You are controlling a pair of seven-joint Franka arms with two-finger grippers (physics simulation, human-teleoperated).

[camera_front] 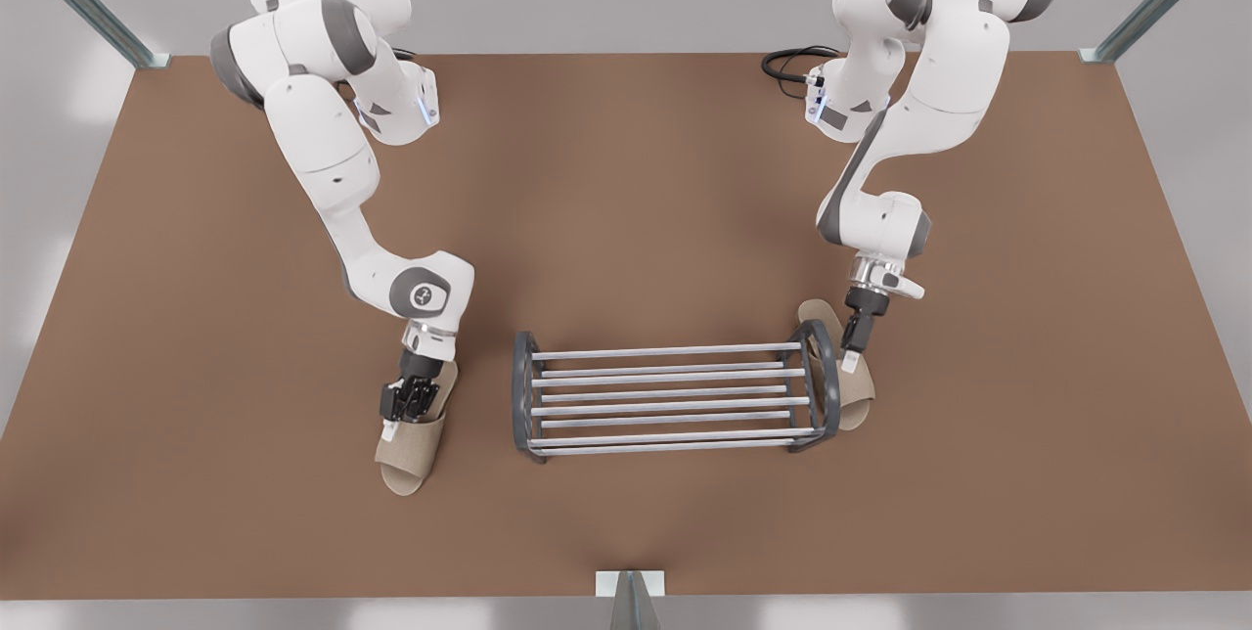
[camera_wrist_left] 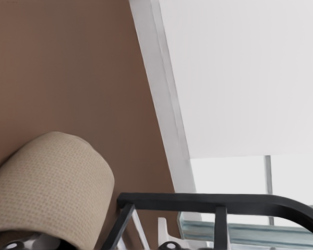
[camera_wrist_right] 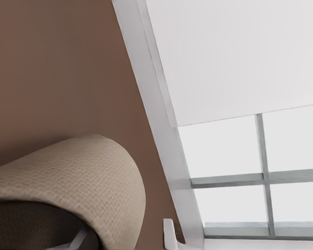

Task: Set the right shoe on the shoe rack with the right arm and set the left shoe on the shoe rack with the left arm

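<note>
The shoe rack (camera_front: 675, 379), silver bars between dark arched ends, stands low on the brown table with nothing on it. Off its end at the front view's left, the right shoe (camera_front: 411, 459) (camera_wrist_right: 68, 177) lies flat. My right gripper (camera_front: 406, 410) is down on its strap, one finger under the strap and one fingertip (camera_wrist_right: 169, 234) outside, a gap showing. The left shoe (camera_front: 859, 395) (camera_wrist_left: 47, 182) lies against the rack's end frame (camera_wrist_left: 198, 199) at the front view's right. My left gripper (camera_front: 853, 348) straddles its strap the same way, open.
The brown table (camera_front: 626, 200) is wide, with bare surface behind and in front of the rack. A black cable (camera_front: 787, 63) coils at the back by the base of the arm on the front view's right. Metal posts stand at the table's corners.
</note>
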